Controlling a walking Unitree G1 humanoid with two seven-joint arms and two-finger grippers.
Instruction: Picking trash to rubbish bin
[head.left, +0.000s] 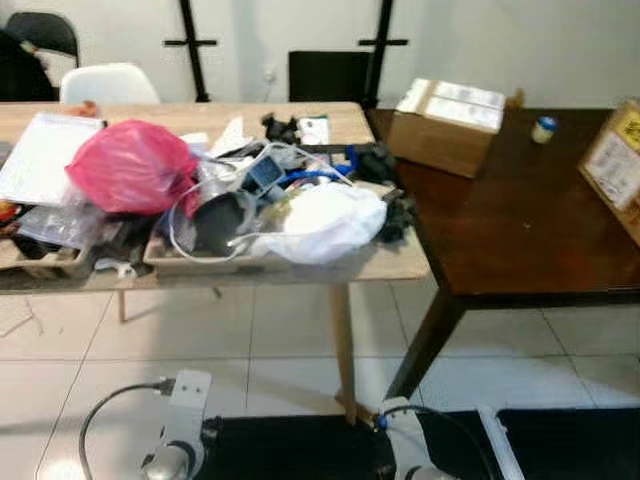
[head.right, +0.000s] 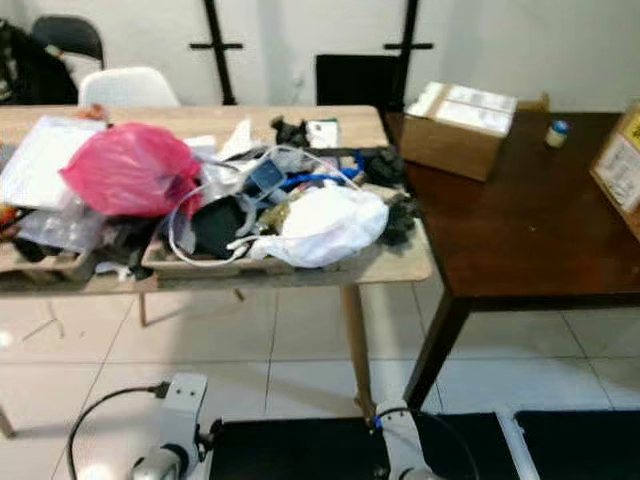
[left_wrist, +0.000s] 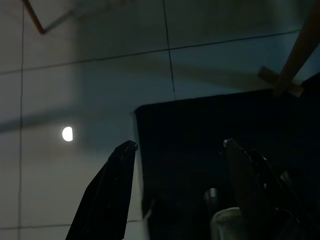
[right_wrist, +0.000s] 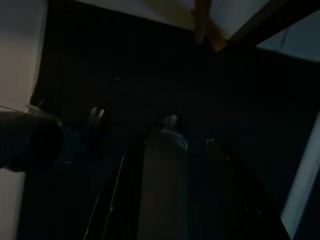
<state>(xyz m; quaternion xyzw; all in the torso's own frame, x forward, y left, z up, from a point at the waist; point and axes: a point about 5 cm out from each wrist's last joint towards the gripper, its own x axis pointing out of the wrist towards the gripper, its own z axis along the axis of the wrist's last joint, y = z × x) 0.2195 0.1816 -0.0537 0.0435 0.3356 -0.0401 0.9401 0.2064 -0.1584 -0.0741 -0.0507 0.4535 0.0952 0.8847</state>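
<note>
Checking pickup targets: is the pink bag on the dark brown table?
No, the pink bag lies on the light wood table, among the clutter, left of the dark table.

Head stereo pair: looks forward and down from standing height, mid-range; both eyes share the cluttered light wooden table (head.left: 400, 262) at 11 o'clock and the dark brown wooden table (head.right: 520, 230) at 2 o'clock. Both wrist cameras hang well above the white tiled floor (left_wrist: 75, 75), facing down; dim.
</note>
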